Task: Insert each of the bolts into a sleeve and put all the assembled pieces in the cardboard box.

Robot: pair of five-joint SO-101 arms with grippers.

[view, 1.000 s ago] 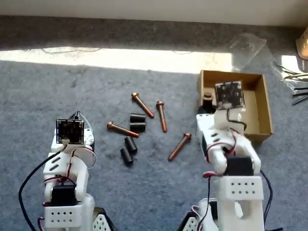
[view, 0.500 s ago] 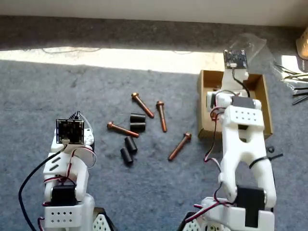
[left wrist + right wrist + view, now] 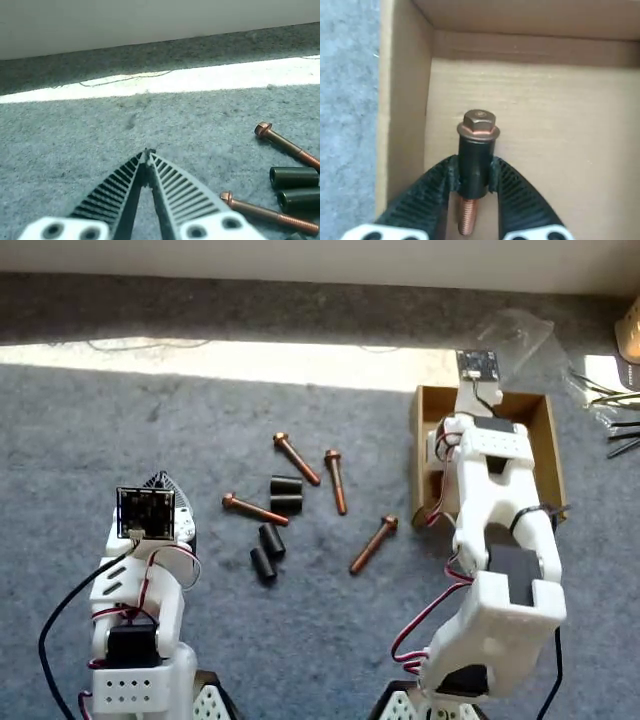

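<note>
While the right tool [image 3: 472, 167] pinches the sleeve [image 3: 473, 150], bolt [image 3: 479, 124] seated through it, over the cardboard box [image 3: 402, 100] at 2 o'clock, releasing from height could jolt the bolt out of its sleeve.

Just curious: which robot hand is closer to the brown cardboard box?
Right. The right hand is over the brown cardboard box, gripping a sleeved copper bolt; the left hand is far across the grey carpet.

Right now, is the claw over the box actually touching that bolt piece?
Touching. The right wrist view shows the right gripper clamped on both sides of the black sleeve, which carries the bolt, over the cardboard box.
</note>
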